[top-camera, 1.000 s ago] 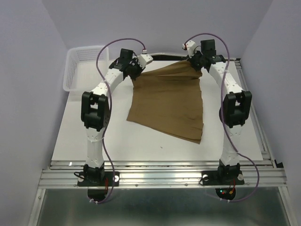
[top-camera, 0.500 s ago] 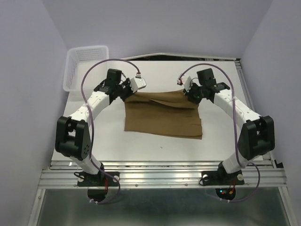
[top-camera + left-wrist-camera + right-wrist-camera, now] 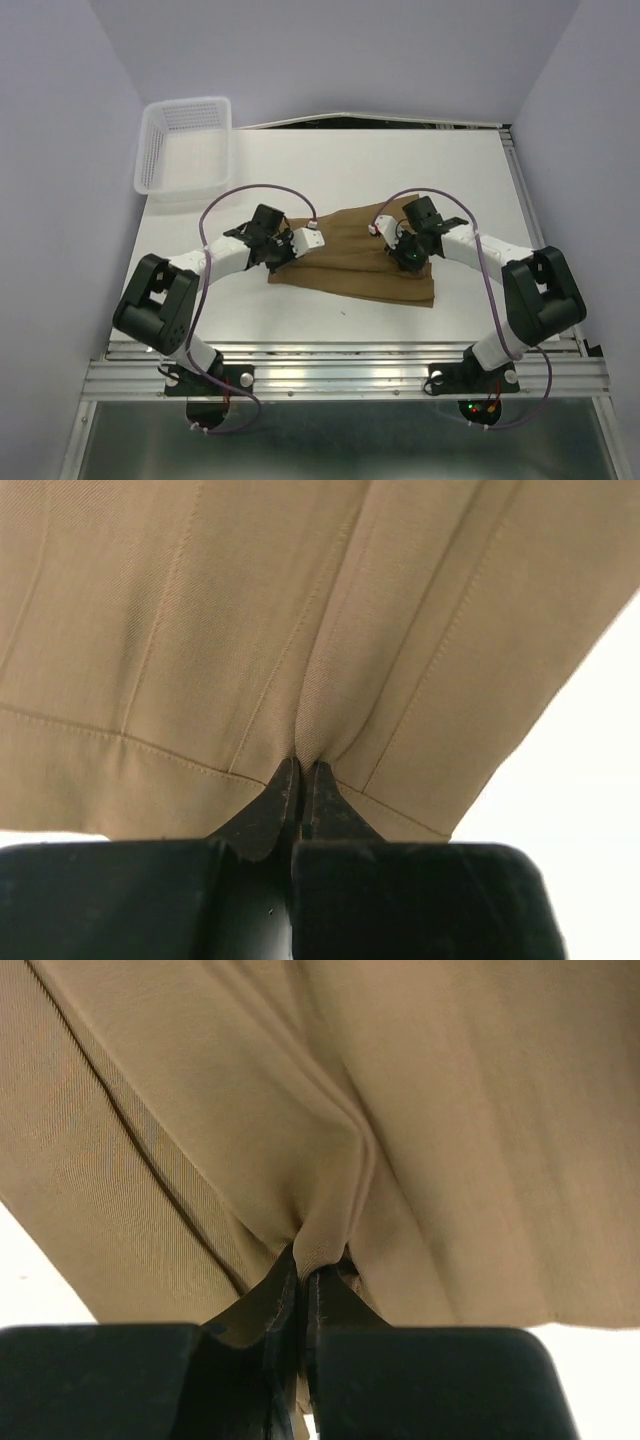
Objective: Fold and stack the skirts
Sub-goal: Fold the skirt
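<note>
One tan skirt (image 3: 355, 262) lies folded over on the white table, near the middle toward the front. My left gripper (image 3: 290, 250) is shut on its left edge, low over the table. My right gripper (image 3: 398, 250) is shut on its right part. In the left wrist view the skirt (image 3: 300, 630) fills the frame, and the gripper (image 3: 302, 770) pinches a pleat at a stitched hem. In the right wrist view the gripper (image 3: 312, 1262) pinches a bunched fold of the skirt (image 3: 330, 1110).
A white mesh basket (image 3: 183, 143) stands at the back left of the table (image 3: 330, 165). A metal rail (image 3: 340, 355) runs along the near edge. Purple-grey walls close in on both sides.
Both grippers have carried the skirt's far edge forward and down toward the near edge, doubling the cloth over itself. The arms now lie low and bent.
</note>
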Controlling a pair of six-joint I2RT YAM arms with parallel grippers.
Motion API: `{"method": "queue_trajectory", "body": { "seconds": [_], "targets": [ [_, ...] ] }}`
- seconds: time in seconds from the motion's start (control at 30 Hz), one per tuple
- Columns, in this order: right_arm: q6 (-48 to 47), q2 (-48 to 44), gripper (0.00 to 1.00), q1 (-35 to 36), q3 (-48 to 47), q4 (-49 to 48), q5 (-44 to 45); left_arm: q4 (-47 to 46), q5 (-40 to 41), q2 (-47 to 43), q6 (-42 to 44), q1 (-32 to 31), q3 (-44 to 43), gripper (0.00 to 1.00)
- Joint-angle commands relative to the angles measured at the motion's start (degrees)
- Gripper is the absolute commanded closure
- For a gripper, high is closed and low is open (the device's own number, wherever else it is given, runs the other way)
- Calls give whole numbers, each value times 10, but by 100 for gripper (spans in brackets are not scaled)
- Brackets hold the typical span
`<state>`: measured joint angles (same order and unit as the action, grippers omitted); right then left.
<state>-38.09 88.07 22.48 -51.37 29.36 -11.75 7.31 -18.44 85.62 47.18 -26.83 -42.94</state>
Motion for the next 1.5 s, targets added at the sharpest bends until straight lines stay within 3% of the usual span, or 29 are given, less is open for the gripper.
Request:
{"method": "queue_trajectory", "body": {
  "seconds": [0.0, 0.23, 0.43, 0.63, 0.83, 0.9, 0.93, 1.03, 1.1, 1.23, 1.37, 1.47],
  "targets": [
    [24, 18, 99, -4, -31, -38, 32, 38, 47, 74, -58, 12, -55, 100],
    [26, 16, 99, -18, -136, -12, 59, 105, 38, 63, -75, 34, -196, 100],
    [2, -21, 99, -32, -231, 84, 37, 176, 37, 27, -57, 34, -267, 100],
    [-35, -99, 99, -32, -132, 117, 27, 229, 13, -12, -16, 28, -236, 100],
    [-40, -114, 99, -32, -22, 92, 9, 218, 2, -17, 2, 9, -126, 99],
    [-51, -104, 83, -32, 20, 68, 18, 194, 12, -4, -7, -3, -91, 73],
    [-52, -98, 80, -32, 27, 67, 18, 192, 5, 6, -9, -4, -84, 63],
    [-45, -88, 29, -32, 18, 92, -4, 192, -31, -17, -7, -4, -59, 45],
    [-35, -105, 23, -32, 0, 117, -25, 205, -48, -47, 0, -4, -58, 37],
    [-16, -132, 22, -32, -37, 159, -67, 228, -85, -123, -10, -4, -82, 33],
    [-1, -125, 23, -19, -45, 184, -96, 217, -74, -123, -27, -4, -89, 34],
    [6, -112, 25, 4, -10, 163, -87, 204, -67, -88, -31, -3, -87, 41]
  ]
}}
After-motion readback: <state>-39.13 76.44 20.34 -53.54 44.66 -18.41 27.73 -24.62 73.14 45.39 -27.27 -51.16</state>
